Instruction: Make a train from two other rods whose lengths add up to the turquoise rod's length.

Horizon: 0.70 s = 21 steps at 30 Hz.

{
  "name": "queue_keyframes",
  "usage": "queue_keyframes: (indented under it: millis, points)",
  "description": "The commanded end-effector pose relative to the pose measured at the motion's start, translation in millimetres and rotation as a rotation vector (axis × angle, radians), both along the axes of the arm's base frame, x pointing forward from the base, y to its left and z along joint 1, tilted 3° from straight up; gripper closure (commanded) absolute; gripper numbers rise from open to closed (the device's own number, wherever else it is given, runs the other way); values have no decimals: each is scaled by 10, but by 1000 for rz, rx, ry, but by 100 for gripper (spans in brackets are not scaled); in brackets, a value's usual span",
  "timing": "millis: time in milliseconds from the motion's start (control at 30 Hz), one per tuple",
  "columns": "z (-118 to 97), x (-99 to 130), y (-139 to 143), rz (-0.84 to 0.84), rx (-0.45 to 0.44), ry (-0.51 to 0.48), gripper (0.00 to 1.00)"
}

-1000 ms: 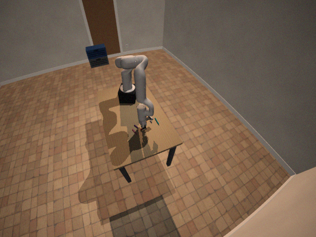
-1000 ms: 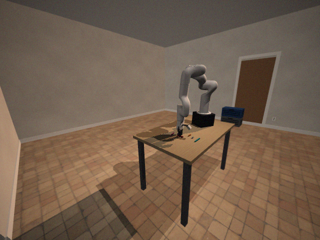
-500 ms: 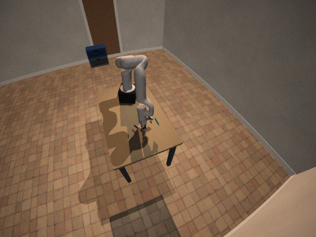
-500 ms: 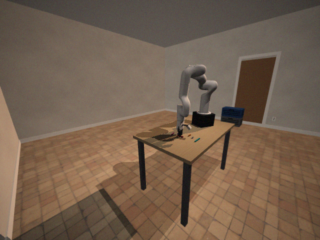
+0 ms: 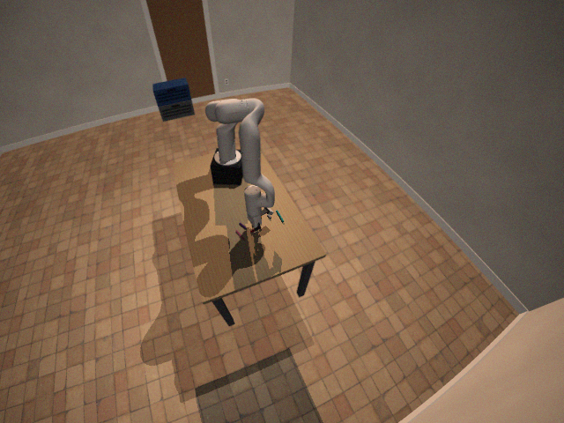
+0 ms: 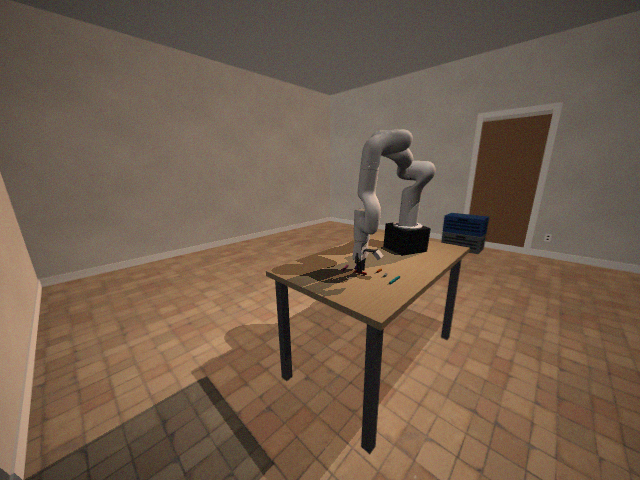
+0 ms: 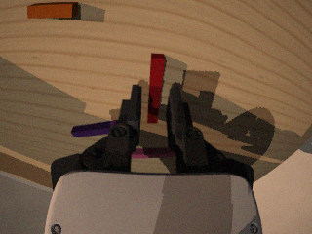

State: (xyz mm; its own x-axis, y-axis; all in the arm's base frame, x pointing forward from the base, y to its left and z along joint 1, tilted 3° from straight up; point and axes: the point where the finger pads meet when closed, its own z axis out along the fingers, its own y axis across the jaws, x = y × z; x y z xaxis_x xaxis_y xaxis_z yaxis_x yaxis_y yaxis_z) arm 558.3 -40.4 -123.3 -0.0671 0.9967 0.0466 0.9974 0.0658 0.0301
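My gripper (image 7: 154,98) (image 5: 256,226) (image 6: 358,267) points down at the table (image 5: 291,248), partly open. Its fingers stand on either side of the near end of a red rod (image 7: 156,81) (image 6: 364,273), which lies flat and points away from me; a small gap shows beside the rod. A purple rod (image 7: 94,129) (image 5: 242,225) lies to the left of the fingers. A pink rod (image 7: 155,152) (image 5: 238,233) lies just under the gripper body. An orange rod (image 7: 53,11) (image 6: 378,270) lies further off. The turquoise rod (image 5: 279,216) (image 6: 394,280) lies apart towards the table's right side.
The arm's black base (image 5: 226,172) stands at the back of the table. A blue crate (image 5: 171,98) stands on the floor by the door. The table's front edge (image 5: 263,279) is some way beyond the rods.
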Motion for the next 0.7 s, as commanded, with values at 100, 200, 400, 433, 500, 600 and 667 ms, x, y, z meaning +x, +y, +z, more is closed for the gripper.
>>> queue_keyframes:
  millis: [100, 200, 400, 433, 500, 600, 667]
  points:
    - [-41, 11, 1, 0, 0, -2, 76]
    - [-67, 12, 2, 0, 0, -2, 76]
    - [-98, 13, 4, 0, 0, -2, 76]
    - [-104, 13, 4, 0, 0, -2, 76]
    - [-114, 13, 5, 0, 0, -2, 76]
    - [-123, 14, 5, 0, 0, -2, 76]
    - [-125, 14, 5, 0, 0, -2, 76]
